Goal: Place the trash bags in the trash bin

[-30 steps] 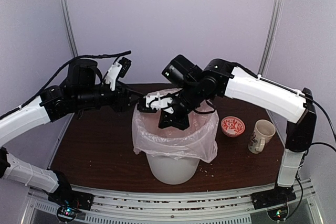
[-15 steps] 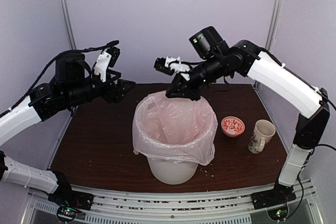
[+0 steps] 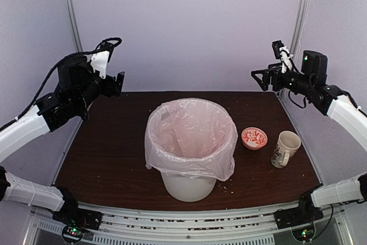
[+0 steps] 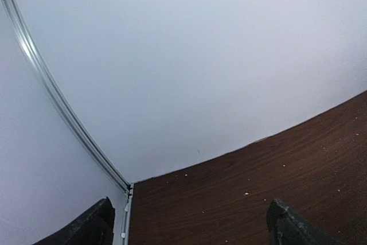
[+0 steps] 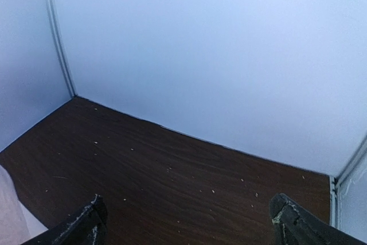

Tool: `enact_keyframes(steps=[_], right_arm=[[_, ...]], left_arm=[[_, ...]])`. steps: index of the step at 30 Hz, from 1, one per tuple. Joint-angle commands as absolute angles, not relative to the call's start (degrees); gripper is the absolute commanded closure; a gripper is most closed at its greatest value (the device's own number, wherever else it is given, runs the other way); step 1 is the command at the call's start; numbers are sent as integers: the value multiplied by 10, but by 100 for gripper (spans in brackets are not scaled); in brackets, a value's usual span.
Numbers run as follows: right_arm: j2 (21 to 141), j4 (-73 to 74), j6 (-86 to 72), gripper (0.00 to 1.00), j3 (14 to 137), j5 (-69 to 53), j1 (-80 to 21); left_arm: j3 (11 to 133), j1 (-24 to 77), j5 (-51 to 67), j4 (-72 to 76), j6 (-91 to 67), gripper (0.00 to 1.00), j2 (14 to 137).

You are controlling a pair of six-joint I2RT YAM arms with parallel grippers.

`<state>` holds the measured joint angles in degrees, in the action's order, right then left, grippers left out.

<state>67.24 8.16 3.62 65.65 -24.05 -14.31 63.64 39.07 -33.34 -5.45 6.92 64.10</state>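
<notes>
The pale-pink trash bag (image 3: 192, 136) lines the white trash bin (image 3: 189, 186) at the table's middle, its edge folded out over the rim and hanging down the sides. My left gripper (image 3: 117, 82) hovers high over the back left corner, well clear of the bin. In the left wrist view it (image 4: 192, 228) is open and empty, only dark tabletop between its fingertips (image 4: 92, 226). My right gripper (image 3: 259, 77) hovers high at the back right, also (image 5: 189, 225) open with nothing in it. A sliver of the pink bag (image 5: 10, 213) shows at the bottom left of the right wrist view.
A small red-patterned bowl (image 3: 254, 137) and a cream mug (image 3: 285, 148) stand right of the bin. Crumbs dot the dark wooden table (image 3: 109, 153). Pale walls with metal corner posts (image 3: 71, 15) close in the back and sides.
My right arm has pulled up out of the bin and swung far right, its jaws opening. My left arm has drawn back to the left and opened wider. The bag stays over the bin.
</notes>
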Motion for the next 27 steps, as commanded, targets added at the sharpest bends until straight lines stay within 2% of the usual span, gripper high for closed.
enact_keyframes(steps=[1,4,6,10,27], right_arm=[[625,-113,-74,0,552,-72,-133],[599,-163,-80,0,500,-16,-133],[600,-160,-99,0,502,-3,-133],[607,-145,-109,0,517,23,-134],[581,-150,-86,0,503,8,-133]], left_arm=[[588,362,-325,49,37,6,612],[513,321,-241,90,7,9,564],[506,306,-210,72,-10,11,557],[518,305,-217,39,-14,15,569],[507,305,-212,38,-16,17,567]])
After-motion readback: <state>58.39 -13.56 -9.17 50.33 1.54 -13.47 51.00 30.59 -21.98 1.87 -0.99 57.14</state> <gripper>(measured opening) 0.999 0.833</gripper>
